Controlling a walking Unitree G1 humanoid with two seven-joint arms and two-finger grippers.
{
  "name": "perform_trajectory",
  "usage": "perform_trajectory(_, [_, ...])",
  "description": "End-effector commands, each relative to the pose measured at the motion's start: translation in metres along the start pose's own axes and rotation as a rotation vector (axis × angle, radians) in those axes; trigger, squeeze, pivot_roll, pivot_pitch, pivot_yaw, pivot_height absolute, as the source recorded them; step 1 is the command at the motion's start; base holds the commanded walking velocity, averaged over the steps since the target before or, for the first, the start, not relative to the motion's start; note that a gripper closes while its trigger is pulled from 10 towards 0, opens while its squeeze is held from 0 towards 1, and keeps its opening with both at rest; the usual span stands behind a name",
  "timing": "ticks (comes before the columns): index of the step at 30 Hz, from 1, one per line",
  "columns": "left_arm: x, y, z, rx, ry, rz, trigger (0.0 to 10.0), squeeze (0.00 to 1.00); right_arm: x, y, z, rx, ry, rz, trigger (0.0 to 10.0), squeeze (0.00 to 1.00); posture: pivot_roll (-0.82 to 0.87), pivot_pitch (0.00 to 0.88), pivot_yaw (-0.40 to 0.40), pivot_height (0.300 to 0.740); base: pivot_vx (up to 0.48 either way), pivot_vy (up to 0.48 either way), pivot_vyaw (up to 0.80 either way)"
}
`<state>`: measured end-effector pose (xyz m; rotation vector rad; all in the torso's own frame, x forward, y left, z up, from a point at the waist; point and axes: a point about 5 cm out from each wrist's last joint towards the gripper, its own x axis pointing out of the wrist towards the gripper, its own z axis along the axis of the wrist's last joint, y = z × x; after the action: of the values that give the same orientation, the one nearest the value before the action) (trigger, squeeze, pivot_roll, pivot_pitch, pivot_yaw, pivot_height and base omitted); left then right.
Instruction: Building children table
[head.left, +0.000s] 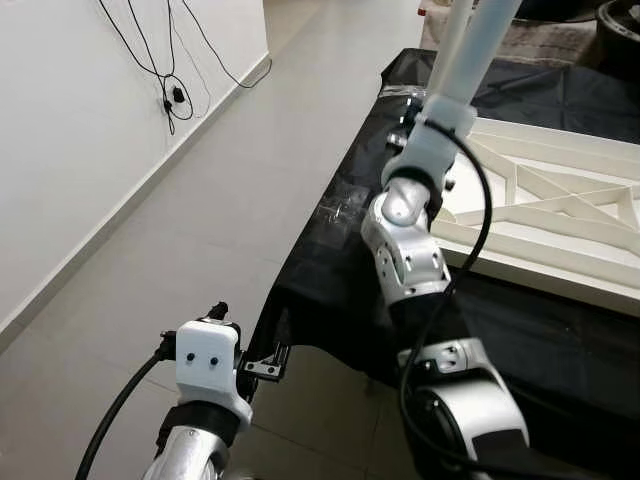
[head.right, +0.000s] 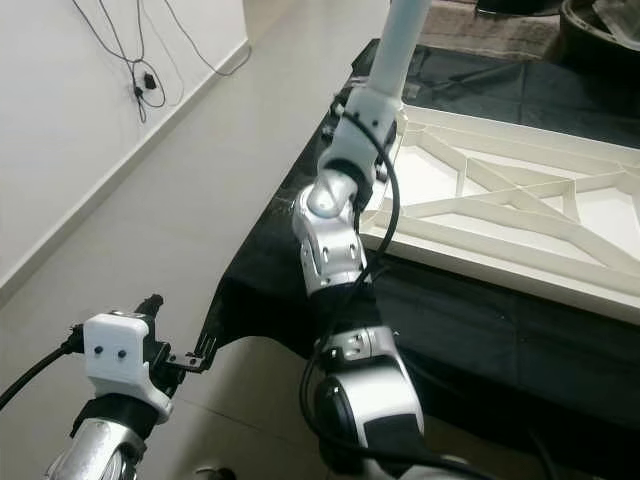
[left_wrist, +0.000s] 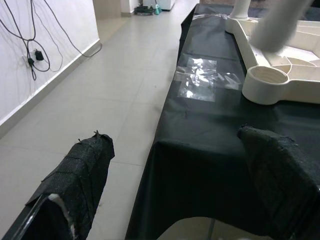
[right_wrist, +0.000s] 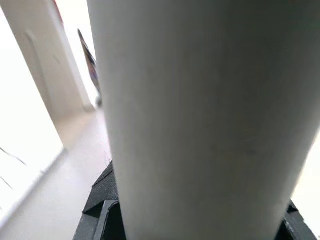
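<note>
A white children's tabletop (head.left: 560, 200) lies upside down on a black cloth (head.left: 330, 270), its ribs facing up. My right gripper (head.left: 428, 125) is shut on a white round table leg (head.left: 470, 45) and holds it tilted over the near left corner of the tabletop. In the right wrist view the leg (right_wrist: 200, 115) sits between the black fingers (right_wrist: 100, 222). My left gripper (left_wrist: 175, 155) is open and holds nothing, low beside the cloth's edge. Its fingers (left_wrist: 80, 175) point toward a round corner socket (left_wrist: 270, 82) of the tabletop.
Pale tiled floor (head.left: 200, 230) runs along the left, bounded by a white wall with hanging black cables and a plug (head.left: 175, 95). Clear plastic film (left_wrist: 205, 80) lies on the cloth near the socket. Dark items (head.left: 615, 30) stand at the far right.
</note>
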<state>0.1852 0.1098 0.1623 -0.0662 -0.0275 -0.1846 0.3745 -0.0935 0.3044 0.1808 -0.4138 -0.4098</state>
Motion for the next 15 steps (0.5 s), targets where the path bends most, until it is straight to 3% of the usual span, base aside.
perform_trajectory(1, [-0.001,0.001,-0.004,0.003,0.019,0.001,10.0,0.00,0.000,0.007,0.018,0.052,-0.067,0.050,10.0,0.00,0.12,0.128,-0.015,0.740,0.000,0.000,0.00])
perform_trajectory(2, [0.001,0.003,-0.004,0.008,0.015,0.001,10.0,0.00,-0.002,0.014,0.033,0.121,-0.152,0.219,10.0,0.00,0.11,0.122,-0.013,0.740,0.000,0.000,0.00])
perform_trajectory(3, [0.001,0.003,-0.004,0.008,0.015,0.001,10.0,0.00,-0.002,0.014,0.033,0.121,-0.152,0.219,10.0,0.00,0.11,0.122,-0.013,0.740,0.000,0.000,0.00])
perform_trajectory(4, [0.001,0.003,-0.004,0.009,0.013,0.001,10.0,0.00,-0.006,0.017,0.038,0.167,-0.188,0.326,10.0,0.00,0.11,0.122,-0.013,0.740,0.000,0.000,0.00])
perform_trajectory(5, [0.003,0.004,-0.003,0.016,0.011,0.008,10.0,0.00,-0.010,0.022,0.037,0.237,-0.164,0.431,10.0,0.00,0.11,0.116,-0.013,0.740,0.000,0.000,0.00])
perform_trajectory(7, [0.007,0.008,0.002,0.113,-0.009,0.000,10.0,0.00,-0.020,0.028,0.022,0.405,-0.014,0.609,10.0,0.00,0.11,0.110,-0.015,0.740,0.000,0.000,0.00])
perform_trajectory(8, [0.012,0.012,0.004,0.174,-0.007,0.012,10.0,1.00,-0.025,0.030,0.014,0.423,0.029,0.670,10.0,0.00,0.11,0.105,-0.017,0.740,0.000,0.000,0.00])
perform_trajectory(12, [0.019,0.017,0.008,0.231,-0.018,0.020,10.0,1.00,-0.031,0.030,0.004,0.436,0.081,0.734,10.0,0.00,0.11,0.098,-0.016,0.740,0.000,0.000,0.00])
perform_trajectory(15, [0.031,0.024,0.017,0.272,-0.057,0.030,10.0,1.00,-0.043,0.030,-0.005,0.520,0.155,0.828,10.0,0.00,0.11,0.091,-0.016,0.740,0.000,0.000,0.00])
